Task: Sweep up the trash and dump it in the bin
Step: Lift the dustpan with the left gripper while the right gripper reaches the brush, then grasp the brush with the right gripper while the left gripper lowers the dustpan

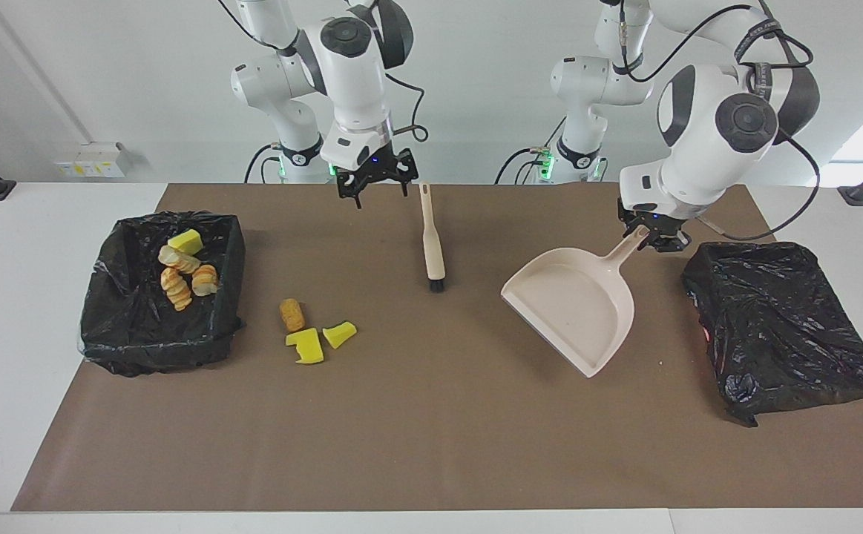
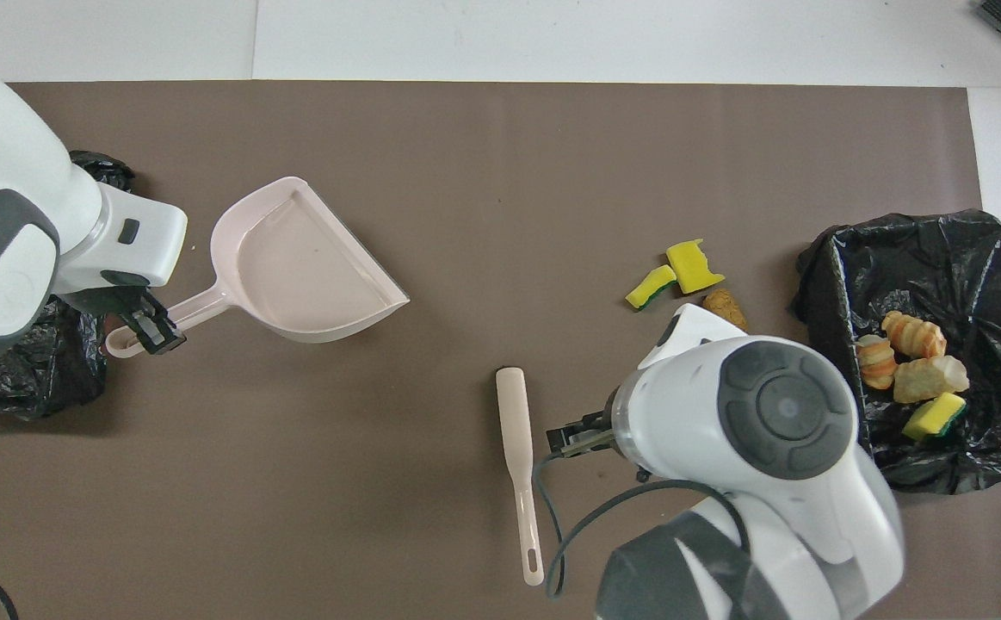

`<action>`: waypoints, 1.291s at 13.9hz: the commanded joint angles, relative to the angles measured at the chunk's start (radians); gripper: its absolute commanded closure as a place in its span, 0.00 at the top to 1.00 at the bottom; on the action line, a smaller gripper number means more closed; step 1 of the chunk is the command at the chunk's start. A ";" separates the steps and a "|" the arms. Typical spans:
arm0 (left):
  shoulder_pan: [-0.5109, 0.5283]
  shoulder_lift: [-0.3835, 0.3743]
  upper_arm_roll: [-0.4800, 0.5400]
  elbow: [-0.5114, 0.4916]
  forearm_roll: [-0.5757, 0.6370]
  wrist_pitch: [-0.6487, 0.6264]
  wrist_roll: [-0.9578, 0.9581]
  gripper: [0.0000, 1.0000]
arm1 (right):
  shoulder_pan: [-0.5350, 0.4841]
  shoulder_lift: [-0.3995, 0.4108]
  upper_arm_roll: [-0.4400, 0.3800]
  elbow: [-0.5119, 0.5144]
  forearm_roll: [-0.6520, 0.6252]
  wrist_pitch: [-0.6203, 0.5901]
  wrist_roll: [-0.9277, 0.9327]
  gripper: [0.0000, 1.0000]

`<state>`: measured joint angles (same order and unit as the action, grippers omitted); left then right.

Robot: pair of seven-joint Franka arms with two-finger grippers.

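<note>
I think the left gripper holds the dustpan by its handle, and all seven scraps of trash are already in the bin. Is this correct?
Not entirely. The left gripper does hold the dustpan by its handle, but only four scraps lie in the bin. Three scraps lie on the mat beside it, as the facing view shows.
</note>
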<state>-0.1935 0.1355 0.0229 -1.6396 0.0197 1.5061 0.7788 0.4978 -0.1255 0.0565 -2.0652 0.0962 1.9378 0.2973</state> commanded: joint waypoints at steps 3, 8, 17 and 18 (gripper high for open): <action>0.092 -0.040 -0.012 -0.055 0.016 0.026 0.158 0.00 | 0.079 0.026 -0.003 -0.079 0.142 0.086 0.284 1.00; 0.137 -0.036 -0.012 -0.058 0.016 0.081 0.255 0.00 | 0.129 0.038 -0.001 -0.189 0.172 0.105 0.378 1.00; 0.132 -0.145 -0.012 -0.287 0.063 0.296 0.373 0.00 | 0.286 0.115 -0.003 -0.266 0.093 0.264 0.468 0.88; 0.131 -0.148 -0.012 -0.290 0.063 0.296 0.382 0.00 | 0.285 0.116 -0.003 -0.266 0.092 0.262 0.470 0.84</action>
<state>-0.0675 0.0593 0.0179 -1.8446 0.0606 1.7545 1.1308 0.7858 -0.0017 0.0566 -2.3271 0.2138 2.1972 0.7613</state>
